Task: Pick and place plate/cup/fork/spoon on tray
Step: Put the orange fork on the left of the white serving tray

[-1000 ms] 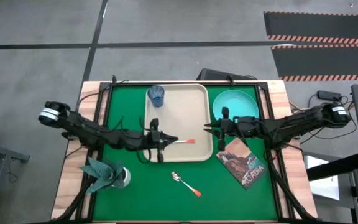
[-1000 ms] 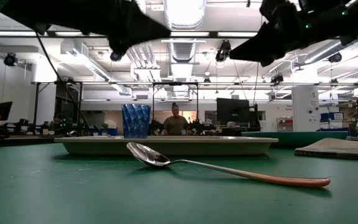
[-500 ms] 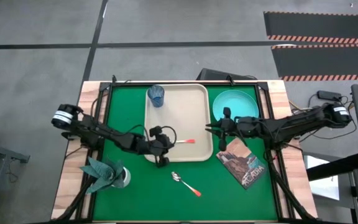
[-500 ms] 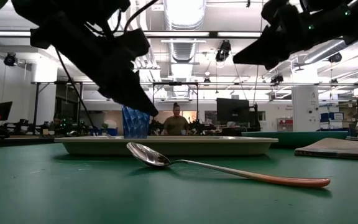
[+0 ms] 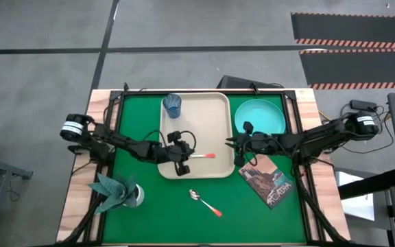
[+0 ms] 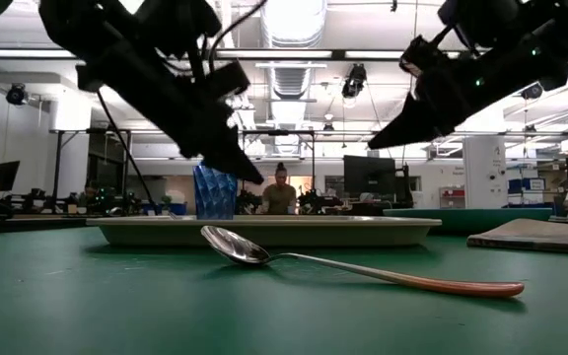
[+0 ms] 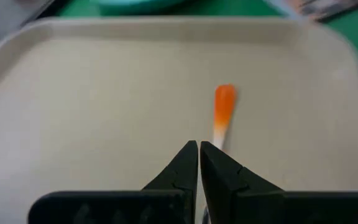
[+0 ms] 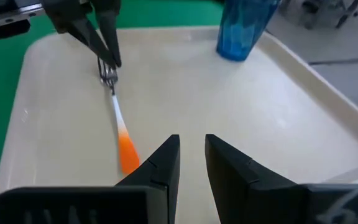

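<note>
- Two items, cup (image 5: 172,105) and fork (image 5: 199,156), lie on the tray (image 5: 211,130); left gripper (image 5: 182,158), fingers together, has swung back over the fork's tines.
- Right gripper (image 5: 236,144) waits beside the tray, fingers slightly apart, empty; spoon (image 5: 205,202) and plate (image 5: 260,116) remain.

A robotics lab or workshop: long white ceiling light strips (image 6: 294,20), exposed grey ducts (image 6: 156,104), dark computer monitors (image 6: 368,176) on benches, a person (image 6: 280,194) standing far behind the green-covered surface (image 6: 87,296).

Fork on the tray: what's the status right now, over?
Left tool shut, over the fork's tined end on the tray. Right tool part open, empty, beside the tray. Spoon on the mat, nothing blocking.
</note>
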